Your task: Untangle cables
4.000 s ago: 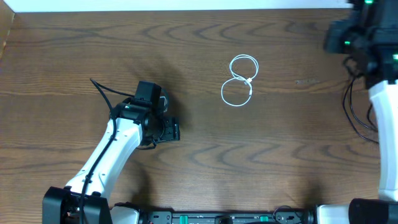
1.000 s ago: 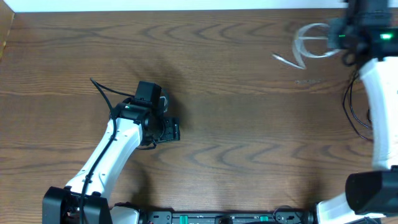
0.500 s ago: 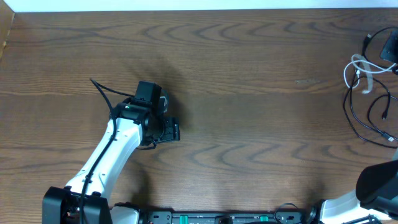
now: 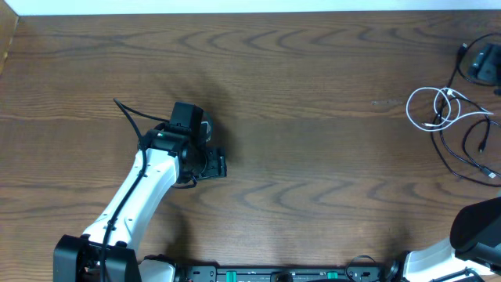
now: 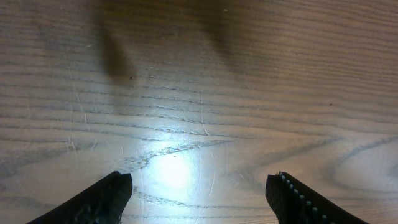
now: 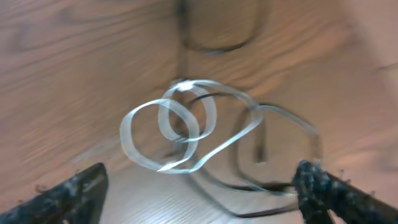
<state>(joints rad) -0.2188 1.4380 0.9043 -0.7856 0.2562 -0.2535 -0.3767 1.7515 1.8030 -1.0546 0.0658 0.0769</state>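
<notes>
The white cable (image 4: pixel 433 107) lies in loose loops at the right edge of the table (image 4: pixel 313 172), crossing the black cables (image 4: pixel 463 153). The right end effector (image 6: pixel 199 182), fingers wide apart and empty, has it just ahead; the left end effector (image 5: pixel 199 190), also apart, sits well away

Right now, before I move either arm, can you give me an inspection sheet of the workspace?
Surface: brown wood-grain table, flat, with a glare patch in the left wrist view.
Job's things: thin white cable in loose loops at the table's right edge, overlapping thin black cables; the right wrist view of them is blurred.
Clutter: nothing seen.
Grippers: left gripper has its fingers apart over bare wood, holding nothing; right gripper has its fingers apart above the white loops, holding nothing.
Cables: thick black cable runs along the left arm.
Surroundings: white strip along the far edge; black rail at the near edge.
</notes>
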